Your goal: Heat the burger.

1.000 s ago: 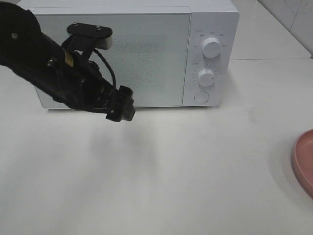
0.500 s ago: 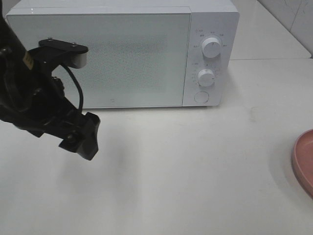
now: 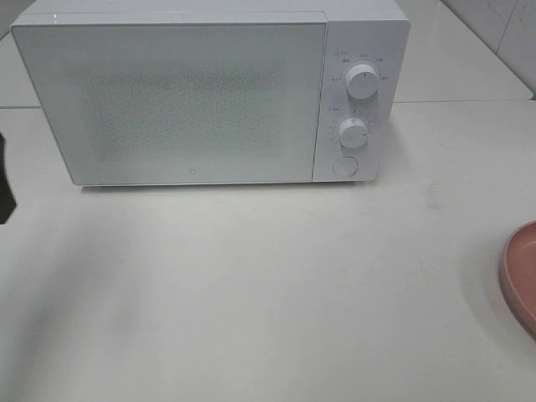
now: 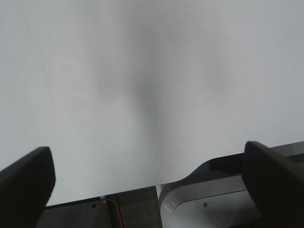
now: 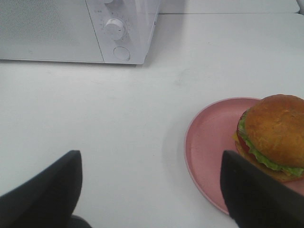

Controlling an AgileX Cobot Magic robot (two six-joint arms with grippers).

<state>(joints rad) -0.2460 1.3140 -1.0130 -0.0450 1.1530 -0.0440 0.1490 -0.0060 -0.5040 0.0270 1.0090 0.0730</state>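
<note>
The burger (image 5: 273, 137), with a golden-brown bun, green lettuce and red tomato, sits on a pink plate (image 5: 209, 142) in the right wrist view. My right gripper (image 5: 152, 190) hangs open above the table, short of the plate, and holds nothing. The high view shows only the plate's rim (image 3: 519, 276) at the right edge; the burger is out of that view. The white microwave (image 3: 193, 92) stands at the back with its door closed. My left gripper (image 4: 152, 180) is open over bare white table near the table's edge, its fingertips (image 4: 26, 180) wide apart.
The microwave's panel carries two knobs (image 3: 362, 80) and a round button (image 3: 344, 166). A dark sliver of the left arm (image 3: 4, 188) shows at the high view's left edge. A grey machine base (image 4: 213, 204) lies beyond the table edge.
The left arm has drawn back from in front of the microwave door, down and to the left, almost out of the high view. The door stays closed.
</note>
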